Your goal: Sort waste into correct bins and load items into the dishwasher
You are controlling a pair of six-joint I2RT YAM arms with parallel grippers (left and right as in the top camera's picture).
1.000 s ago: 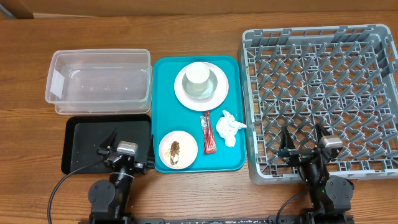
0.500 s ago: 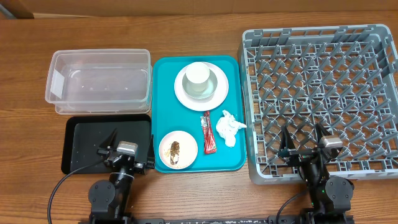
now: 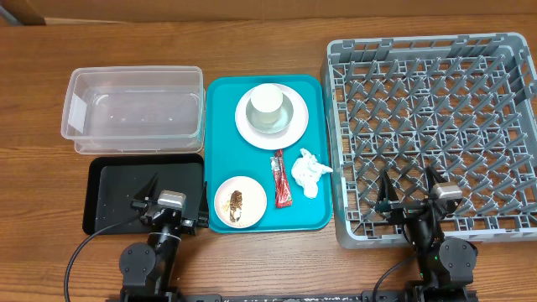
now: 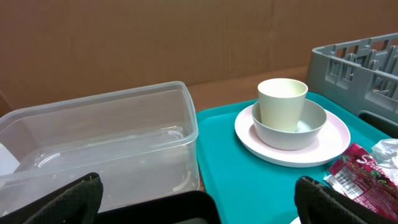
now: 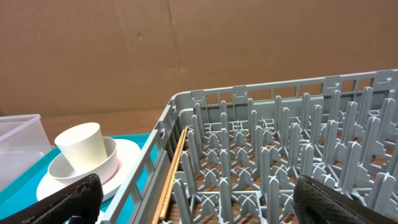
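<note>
The cup (image 3: 268, 100) sits in the bowl (image 3: 287, 117) on the big plate (image 3: 242, 119), at 12 o'clock on the teal tray (image 3: 220, 94). The small plate (image 3: 253, 211) with scraps (image 3: 237, 201) is at 7 o'clock. The red wrapper (image 3: 281, 180) and napkin (image 3: 309, 173) are near 5. Nothing has moved, so sorting has not begun. The left end effector (image 3: 176, 193) and right end effector (image 3: 409, 188) both gape wide, holding nothing. The scraps are too small to make out.

overhead looks straight down on the whole table (image 3: 268, 33). both wrist views sit low near its front edge, facing rearward, and share the cup (image 4: 282, 102).
</note>
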